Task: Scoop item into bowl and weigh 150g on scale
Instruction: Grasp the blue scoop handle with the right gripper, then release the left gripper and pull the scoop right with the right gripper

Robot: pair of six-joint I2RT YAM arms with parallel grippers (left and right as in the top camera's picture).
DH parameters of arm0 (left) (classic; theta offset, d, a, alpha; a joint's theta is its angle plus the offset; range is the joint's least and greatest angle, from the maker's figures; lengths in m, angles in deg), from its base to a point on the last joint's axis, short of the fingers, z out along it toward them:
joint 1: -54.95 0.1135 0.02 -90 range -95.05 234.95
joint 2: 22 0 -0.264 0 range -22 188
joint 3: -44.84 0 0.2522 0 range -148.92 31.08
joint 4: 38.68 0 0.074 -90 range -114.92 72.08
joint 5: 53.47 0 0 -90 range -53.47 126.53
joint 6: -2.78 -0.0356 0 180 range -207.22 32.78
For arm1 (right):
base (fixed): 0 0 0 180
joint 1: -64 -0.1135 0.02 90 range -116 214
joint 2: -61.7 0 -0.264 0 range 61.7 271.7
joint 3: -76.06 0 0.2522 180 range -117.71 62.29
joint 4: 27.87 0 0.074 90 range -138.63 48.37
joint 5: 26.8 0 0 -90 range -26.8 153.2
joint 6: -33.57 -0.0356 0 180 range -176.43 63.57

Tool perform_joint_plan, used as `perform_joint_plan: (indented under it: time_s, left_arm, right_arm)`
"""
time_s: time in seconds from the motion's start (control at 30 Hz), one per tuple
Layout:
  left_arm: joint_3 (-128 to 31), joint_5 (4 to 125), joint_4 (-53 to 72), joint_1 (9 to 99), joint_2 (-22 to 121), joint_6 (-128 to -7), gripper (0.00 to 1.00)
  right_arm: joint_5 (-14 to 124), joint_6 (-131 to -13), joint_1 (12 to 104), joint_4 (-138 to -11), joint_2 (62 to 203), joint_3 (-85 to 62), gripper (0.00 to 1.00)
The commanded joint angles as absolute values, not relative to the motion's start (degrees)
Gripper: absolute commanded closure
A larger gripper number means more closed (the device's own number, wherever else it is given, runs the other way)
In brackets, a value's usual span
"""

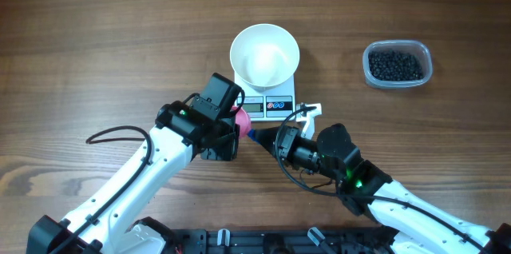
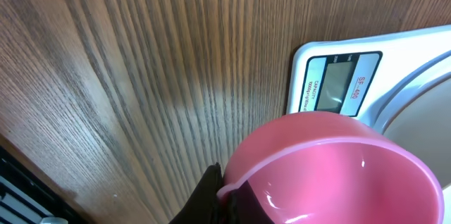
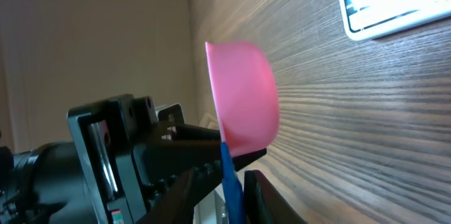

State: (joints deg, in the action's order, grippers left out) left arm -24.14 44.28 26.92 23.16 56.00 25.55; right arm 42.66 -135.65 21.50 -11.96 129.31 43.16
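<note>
From overhead, you see the bowl [image 1: 265, 54] sitting on the scale [image 1: 269, 104], with the scale's display edge facing the arms. The item [image 1: 394, 65] lies as a dark grainy mass in a clear tub [image 1: 425, 74] off to the right, well apart from the bowl. Your left gripper [image 1: 236, 123] is just beside the scale's near left corner, gripping a pink scoop [image 1: 238, 117]. The scoop's blue handle [image 1: 255, 136] points toward the right gripper [image 1: 270, 137], which reaches in from the right. Everything rests on a wooden table [image 1: 96, 38].

In the left wrist view, the pink scoop [image 2: 338, 171] fills the lower right with its open mouth toward the camera. A dark finger [image 2: 208, 196] touches its rim on the left. Beyond the scoop you see the scale [image 2: 310, 62] and its grey display, whose digits are too faint to read. The bowl [image 2: 423, 115] curves in at the right edge.

In the right wrist view, the pink scoop [image 3: 243, 97] appears side-on above the table. The left gripper [image 3: 222, 146] has its black fingers clamped on the scoop's wall near the rim. The blue handle [image 3: 231, 182] runs down to the bottom edge, just beside one of your right gripper's own dark fingers [image 3: 275, 199]. You cannot tell whether the right jaws are closed on the handle or only around it. A corner of the scale [image 3: 394, 2] shows at top right.
</note>
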Motion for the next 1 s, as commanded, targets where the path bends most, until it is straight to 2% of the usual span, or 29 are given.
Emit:
perform_joint_plan:
  time_s: [0.0, 0.23, 0.67, 0.83, 0.87, 0.97]
  left_arm:
    - [-23.99, 43.08, 26.81, 22.90, 55.80, 27.69, 0.96]
    - [-23.99, 43.08, 26.81, 22.90, 55.80, 27.69, 0.96]
    - [-23.99, 43.06, 26.79, 22.90, 55.80, 27.69, 0.96]
    - [-23.99, 43.06, 27.05, 22.90, 55.80, 27.64, 0.96]
    - [-23.99, 43.06, 27.22, 22.90, 55.80, 27.64, 0.92]
    - [-23.99, 43.06, 27.46, 22.90, 55.80, 27.64, 0.58]
  right_arm:
    - [41.81, -134.14, 21.04, -11.46, 129.64, 42.09, 0.73]
    - [42.64, -134.40, 21.04, -11.19, 129.64, 42.09, 0.78]
    - [42.40, -134.62, 21.04, -11.19, 129.64, 42.09, 0.95]
    - [42.44, -134.56, 21.04, -11.22, 129.64, 42.09, 0.95]
    - [42.47, -134.51, 21.04, -11.24, 129.64, 42.09, 0.95]
    - [42.90, -133.64, 21.07, -11.46, 129.64, 42.11, 0.95]
